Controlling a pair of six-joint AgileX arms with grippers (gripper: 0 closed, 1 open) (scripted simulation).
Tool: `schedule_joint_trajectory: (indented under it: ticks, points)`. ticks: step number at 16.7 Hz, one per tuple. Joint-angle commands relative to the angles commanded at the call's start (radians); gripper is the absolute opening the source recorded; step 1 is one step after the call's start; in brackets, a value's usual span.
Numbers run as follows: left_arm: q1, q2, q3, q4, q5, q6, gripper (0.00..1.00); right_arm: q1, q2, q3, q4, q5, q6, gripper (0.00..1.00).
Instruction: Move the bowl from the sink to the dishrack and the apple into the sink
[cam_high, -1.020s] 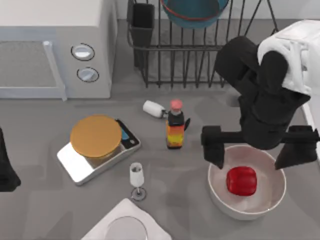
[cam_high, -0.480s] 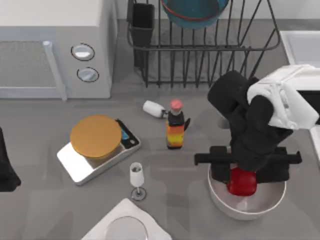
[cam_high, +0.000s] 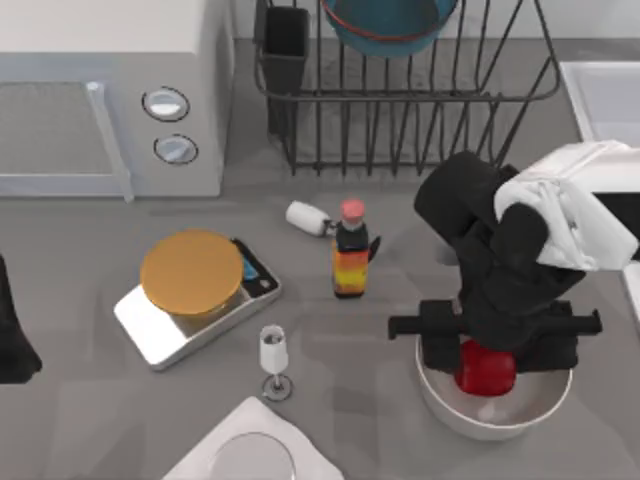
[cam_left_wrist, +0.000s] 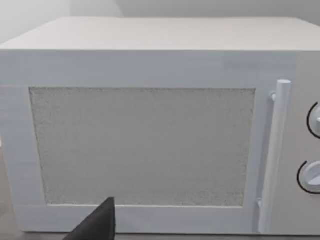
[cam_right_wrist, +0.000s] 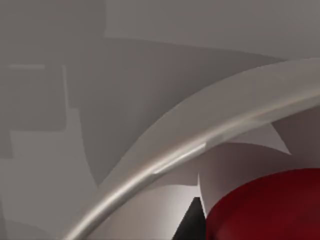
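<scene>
Right arm has dropped from above the white bowl (cam_high: 440, 400) down into it since a second ago; right gripper (cam_high: 487, 352) now sits low over the apple (cam_high: 486, 370), fingers closed in on its two sides, pinching it. Apple rests inside the white bowl at the table's 5 o'clock area; the right wrist view shows the apple (cam_right_wrist: 270, 210) beside the bowl's rim. Teal bowl (cam_high: 385, 25) sits in the dishrack (cam_high: 400, 120) at 12 o'clock. Sink (cam_high: 600, 95) corner at 2 o'clock. Bottle (cam_high: 350, 255) stands at 9 o'clock of the gripper. Left arm parked at the left edge facing the microwave (cam_left_wrist: 150, 125); can't tell its fingers.
</scene>
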Motion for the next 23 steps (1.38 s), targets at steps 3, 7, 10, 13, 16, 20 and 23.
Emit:
schedule_joint_trajectory:
  ticks: [3, 7, 10, 13, 16, 20, 23]
  points:
    - [0.0, 0.0, 0.0, 0.0, 0.0, 0.0, 1.0, 0.0, 0.0, 0.0, 0.0, 0.0, 0.0, 0.62]
    - [0.0, 0.0, 0.0, 0.0, 0.0, 0.0, 1.0, 0.0, 0.0, 0.0, 0.0, 0.0, 0.0, 0.32]
    - [0.0, 0.0, 0.0, 0.0, 0.0, 0.0, 1.0, 0.0, 0.0, 0.0, 0.0, 0.0, 0.0, 0.1]
    - [0.0, 0.0, 0.0, 0.0, 0.0, 0.0, 1.0, 0.0, 0.0, 0.0, 0.0, 0.0, 0.0, 0.0]
    - [0.0, 0.0, 0.0, 0.0, 0.0, 0.0, 1.0, 0.0, 0.0, 0.0, 0.0, 0.0, 0.0, 0.0]
    - [0.0, 0.0, 0.0, 0.0, 0.0, 0.0, 1.0, 0.019, -0.115, 0.015, -0.065, 0.01, 0.003, 0.0]
    - [0.0, 0.0, 0.0, 0.0, 0.0, 0.0, 1.0, 0.021, -0.127, 0.052, -0.105, 0.008, 0.005, 0.0]
